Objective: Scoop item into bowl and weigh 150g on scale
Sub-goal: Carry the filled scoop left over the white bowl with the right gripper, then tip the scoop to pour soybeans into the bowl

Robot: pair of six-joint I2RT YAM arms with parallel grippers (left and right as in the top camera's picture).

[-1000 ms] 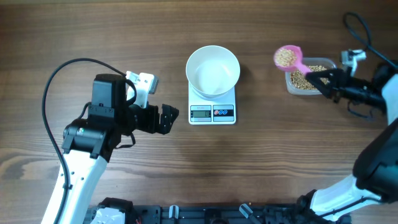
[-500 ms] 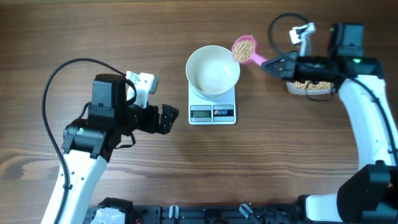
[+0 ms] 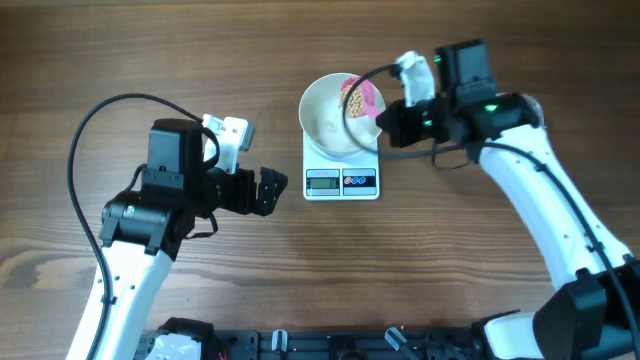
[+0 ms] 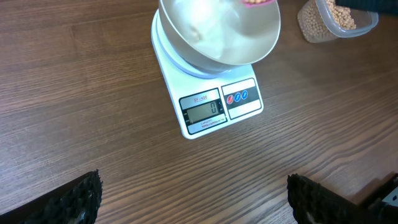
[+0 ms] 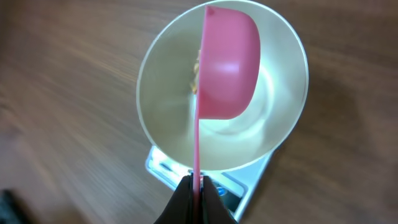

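Many round beige beans (image 3: 352, 97) ride in the tilted, smooth pink scoop (image 5: 227, 68) over the glossy white bowl (image 5: 283, 118), just beyond our right gripper (image 5: 198, 191), which pinches its thin handle; our left gripper (image 4: 193, 202) gapes wide.

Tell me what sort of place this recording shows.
Probably a robot test bench staged as a kitchen weighing station, not a real kitchen: two robot arms work over a wood-grain table, a white bowl sits on a small digital scale, and a clear tub of beans stands nearby.
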